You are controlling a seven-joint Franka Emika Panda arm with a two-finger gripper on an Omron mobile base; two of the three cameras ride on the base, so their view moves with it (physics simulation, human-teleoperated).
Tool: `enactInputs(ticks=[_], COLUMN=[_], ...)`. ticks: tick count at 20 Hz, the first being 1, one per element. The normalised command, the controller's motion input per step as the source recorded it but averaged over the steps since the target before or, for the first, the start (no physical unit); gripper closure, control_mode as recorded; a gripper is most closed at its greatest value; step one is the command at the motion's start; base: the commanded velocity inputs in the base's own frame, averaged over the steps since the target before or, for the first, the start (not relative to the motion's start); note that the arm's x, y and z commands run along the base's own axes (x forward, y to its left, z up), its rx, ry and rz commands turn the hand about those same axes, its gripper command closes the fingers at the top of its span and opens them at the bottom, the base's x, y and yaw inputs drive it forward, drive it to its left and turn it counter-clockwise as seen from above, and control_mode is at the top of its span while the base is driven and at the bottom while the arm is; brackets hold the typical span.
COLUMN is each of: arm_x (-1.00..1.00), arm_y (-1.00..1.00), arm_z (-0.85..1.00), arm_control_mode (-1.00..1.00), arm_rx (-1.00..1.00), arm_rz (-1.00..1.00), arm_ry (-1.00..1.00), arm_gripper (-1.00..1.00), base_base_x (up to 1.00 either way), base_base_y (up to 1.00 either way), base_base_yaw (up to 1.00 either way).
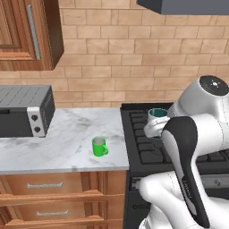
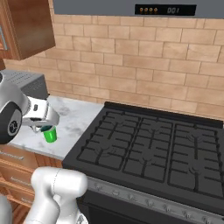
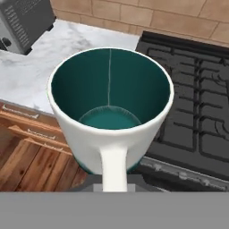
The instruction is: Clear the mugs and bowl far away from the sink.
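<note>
My gripper (image 3: 112,182) is shut on the handle of a white mug (image 3: 110,112) with a teal inside, held upright in the air. In the left base view this mug (image 1: 157,113) hangs over the left edge of the stove, just above my hand. A bright green mug (image 1: 99,146) stands on the marble counter (image 1: 67,138) to the left of the stove, near the front edge. In the right base view the green mug (image 2: 50,134) peeks out below my hand (image 2: 41,117). The bowl and the sink are out of view.
A black gas stove (image 2: 153,148) fills the right side, with a range hood (image 2: 144,8) above it. A grey toaster oven (image 1: 24,112) sits at the counter's left. A wooden wall cabinet (image 1: 27,33) hangs above, and drawers (image 1: 44,185) lie below the counter.
</note>
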Motion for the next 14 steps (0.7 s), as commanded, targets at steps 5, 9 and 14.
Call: enactInputs(ticks=[5, 9, 14], arm_x=[0.68, 0.6, 0.7], arm_y=[0.0, 0.0, 0.0], arm_z=[-0.05, -0.03, -0.12], arm_control_mode=[-1.0, -1.0, -1.0], arm_rx=[-0.08, -0.14, -0.12], arm_rz=[0.37, 0.27, 0.24], arm_ry=[-0.02, -0.13, -0.1], arm_gripper=[1.0, 1.0, 1.0], base_base_x=[0.0, 0.0, 0.0], base_base_y=[0.0, 0.0, 0.0], base_base_yaw=[0.0, 0.0, 0.0])
